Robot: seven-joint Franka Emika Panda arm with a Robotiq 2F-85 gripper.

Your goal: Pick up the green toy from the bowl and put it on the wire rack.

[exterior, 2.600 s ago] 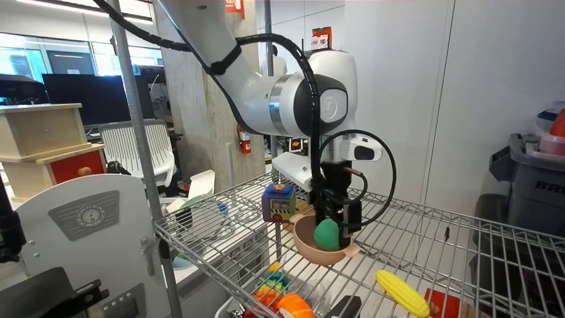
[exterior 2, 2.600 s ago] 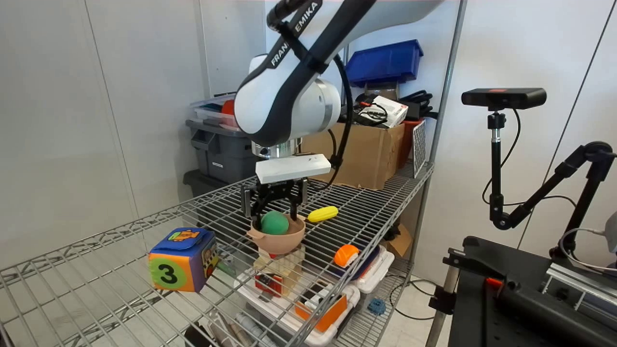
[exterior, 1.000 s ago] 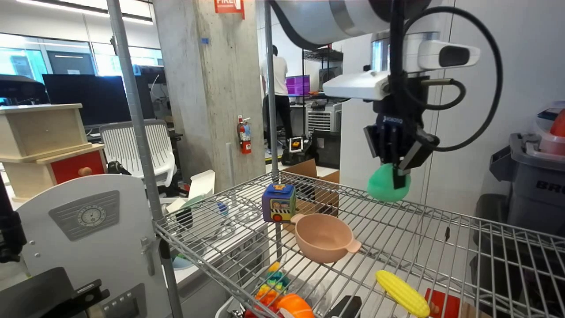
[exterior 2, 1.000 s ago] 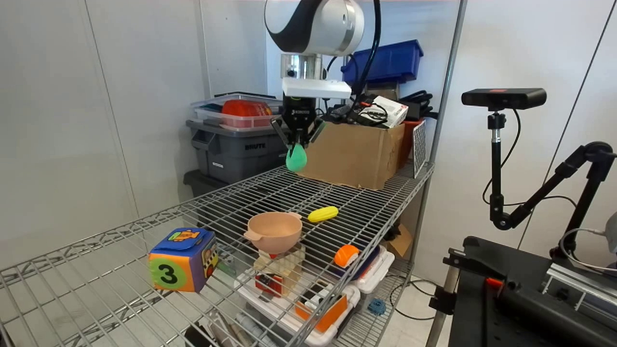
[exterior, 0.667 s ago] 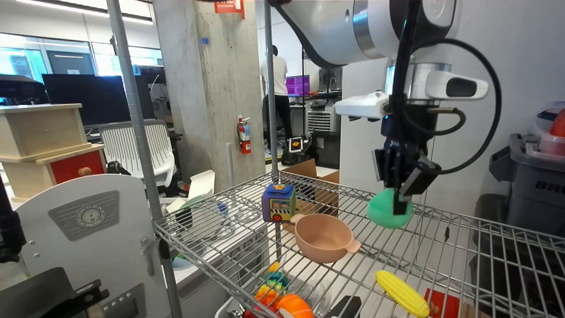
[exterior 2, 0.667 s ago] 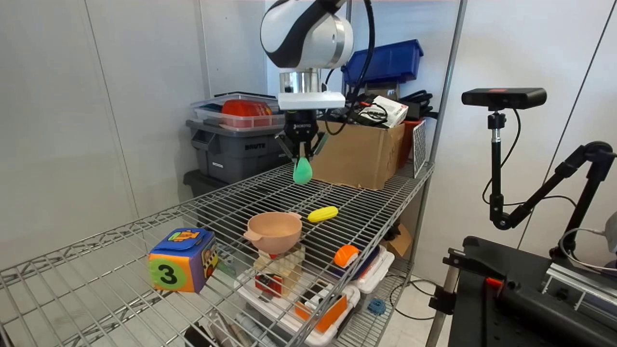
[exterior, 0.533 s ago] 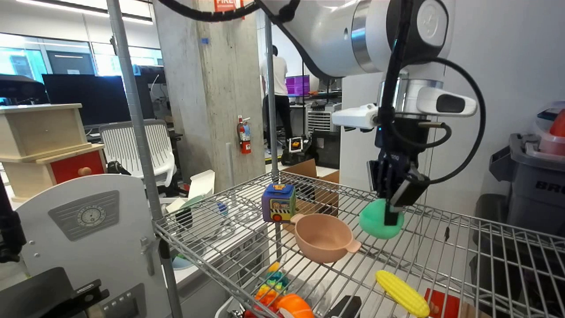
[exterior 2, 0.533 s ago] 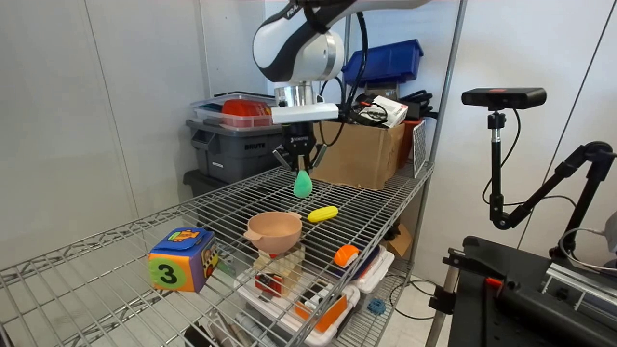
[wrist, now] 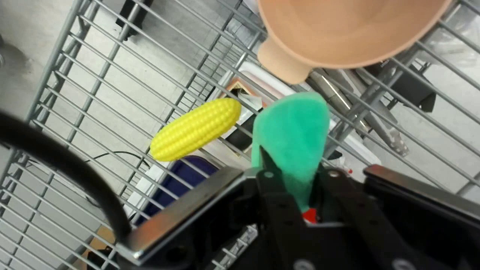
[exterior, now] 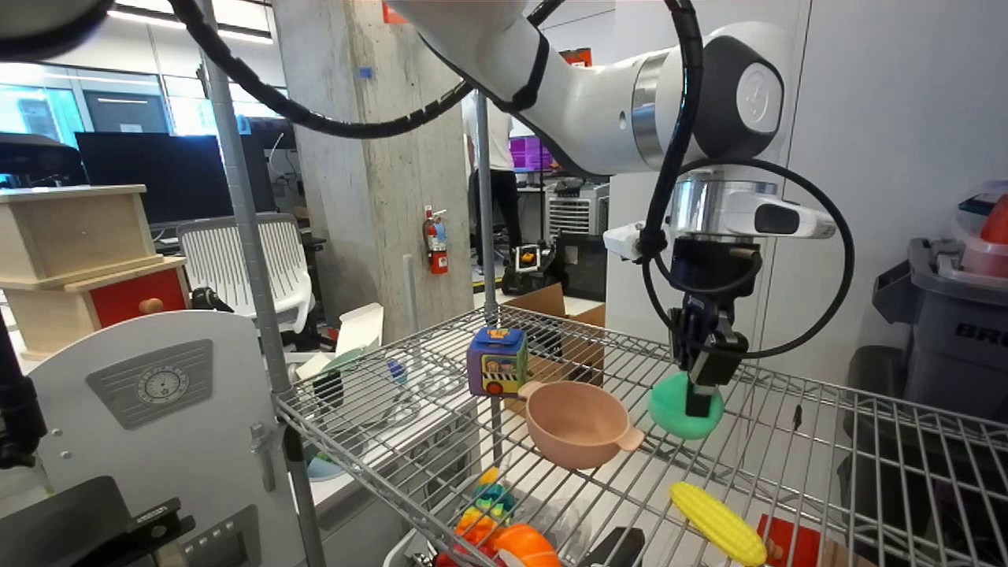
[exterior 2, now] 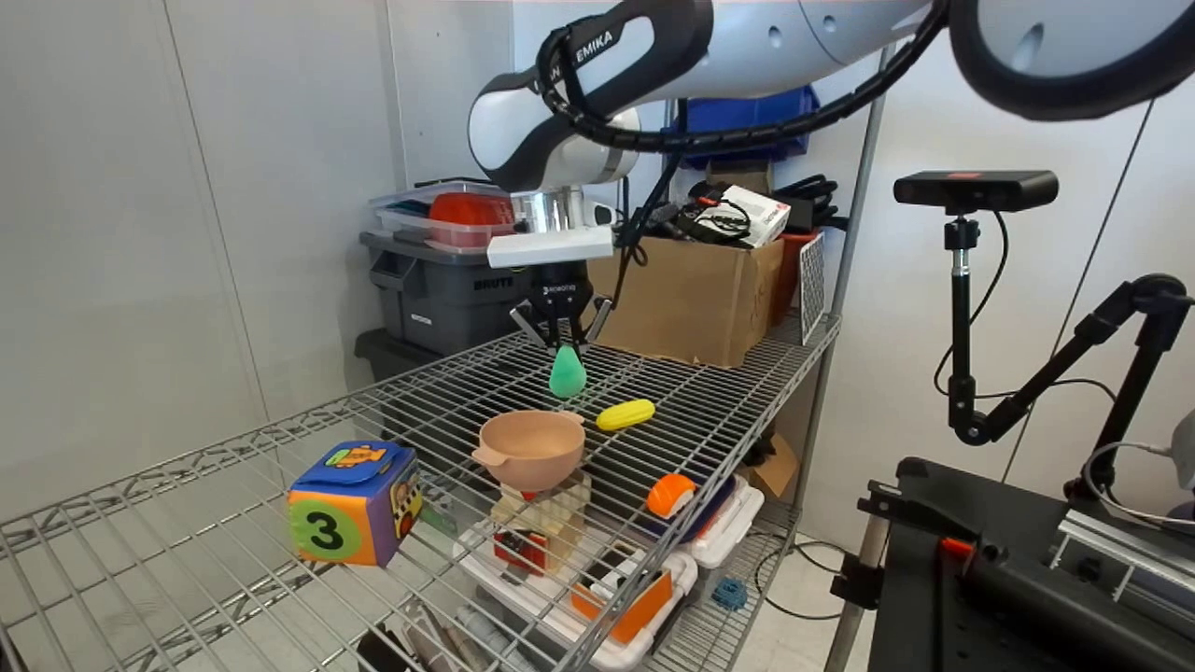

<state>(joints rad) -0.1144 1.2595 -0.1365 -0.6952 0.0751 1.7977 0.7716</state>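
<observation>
Jaws clamped on green toy [exterior: 669,413], held above wire rack [exterior 2: 709,397].
In an exterior view we see toy gripped btwn the jaws, off to one side of the bowl [exterior: 583,429]. In an exterior view we see toy's top pinched narrow, jaws nearly together, yellow corn [exterior 2: 625,414] nearby. Wrist view: we see jaws pressing both sides of toy, toy filling the gap; bowl & corn beyond.
</observation>
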